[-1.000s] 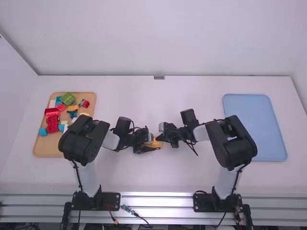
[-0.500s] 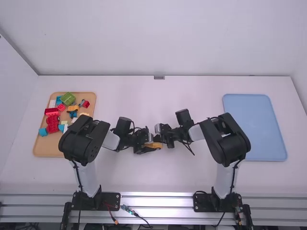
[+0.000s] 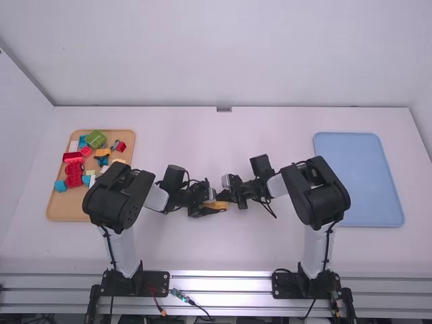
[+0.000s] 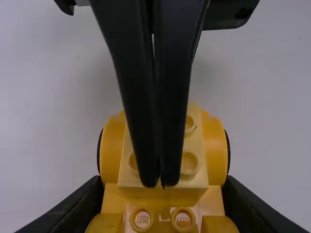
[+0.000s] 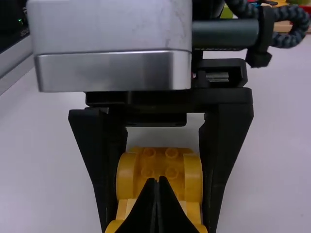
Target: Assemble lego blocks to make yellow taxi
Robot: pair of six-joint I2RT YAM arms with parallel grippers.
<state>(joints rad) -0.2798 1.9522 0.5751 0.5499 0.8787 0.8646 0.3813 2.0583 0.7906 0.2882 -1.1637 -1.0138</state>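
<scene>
Although I judge only from how things lie now, you seem to be at the joining step, fixing a pale yellow block (image 4: 194, 182) onto the yellow car body (image 5: 193, 179). The body is between the two arms, near the middle of the tabletop (image 3: 202, 250); I cannot tell if it touches the surface. Your left pincer (image 4: 163, 194) has its fingers apart only by the body's width, and it grips the body from both sides. Your right pincer (image 5: 156, 182) is fully closed, with nothing between its fingers, and its tips are over the pale block. Whether they press on it, I cannot tell.

The next move, in my opinion, calls for a straight push downward, while you hold the body firmly with the left. Please check that the block is level before you lift. If you push at one edge only, it may tilt, or the body may turn in the grip. After this, you will probably need another piece from the loose blocks (image 3: 74, 170) in the tan tray (image 3: 66, 213), because the taxi does not look complete to me.
</scene>
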